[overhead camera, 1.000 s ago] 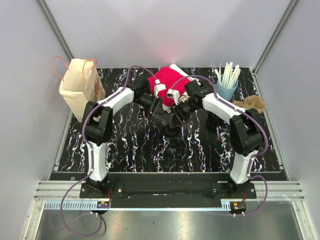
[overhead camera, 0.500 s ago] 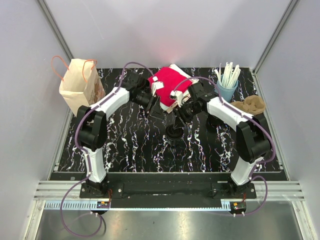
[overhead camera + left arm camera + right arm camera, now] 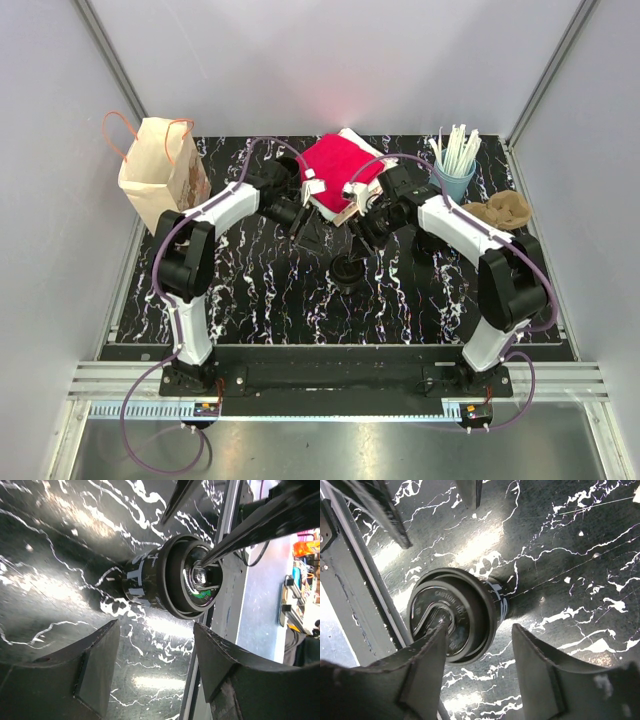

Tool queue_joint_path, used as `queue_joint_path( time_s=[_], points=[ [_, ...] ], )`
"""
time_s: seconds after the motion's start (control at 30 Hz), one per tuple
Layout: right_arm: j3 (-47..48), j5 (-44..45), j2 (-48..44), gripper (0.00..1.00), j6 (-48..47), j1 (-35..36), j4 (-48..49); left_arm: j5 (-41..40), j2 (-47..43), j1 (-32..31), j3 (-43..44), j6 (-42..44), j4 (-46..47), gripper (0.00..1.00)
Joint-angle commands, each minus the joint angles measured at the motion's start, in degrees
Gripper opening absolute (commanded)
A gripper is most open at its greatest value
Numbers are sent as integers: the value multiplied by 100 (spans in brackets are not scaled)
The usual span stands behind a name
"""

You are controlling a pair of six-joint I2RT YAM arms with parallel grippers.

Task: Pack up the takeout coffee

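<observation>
We find both arms bent inward, meeting mid-table; black left gripper [image 3: 156, 628] and black right gripper [image 3: 479, 632] stand with jaws parted.

The cup lid [image 3: 460, 605] reads "CAUTION HOT"; the cup's white side print [image 3: 141, 574] is illegible.

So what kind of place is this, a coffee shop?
Probably not a shop: it looks like a robot test booth dressed as a coffee counter. Plain grey walls close in a marbled black table, and on it stand a lidded coffee cup, a paper bag and a blue cup of straws.
</observation>
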Motion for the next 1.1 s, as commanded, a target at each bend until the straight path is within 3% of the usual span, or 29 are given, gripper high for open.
queue_joint_path(
  time_s=[0.0,0.3,0.33,0.4,0.47,0.57,0.83,1.07],
  points=[
    [122,7,-384,62,-19,59,-129,176,-313,-28,-202,360,-84,64],
    [587,183,-743,77,-738,85,-743,256,-603,-19,-45,834,-628,65],
    [622,166,-788,85,-913,94,-814,230,-656,-19,25,896,-820,66],
    [675,148,-910,93,-1046,94,-937,186,-726,-19,148,1019,-962,72],
    [754,113,-981,100,-1231,103,-1043,133,-866,-19,201,1089,-1086,86],
    [903,122,-1096,100,-1424,103,-1280,54,-1060,-19,324,1151,-1217,99],
    [931,726,-1526,100,-2355,427,-1807,-271,-1868,218,702,1072,-1332,99],
    [588,930,-1702,99,-2725,771,-1825,-166,-2422,1245,563,967,-1473,99]
  ],
)
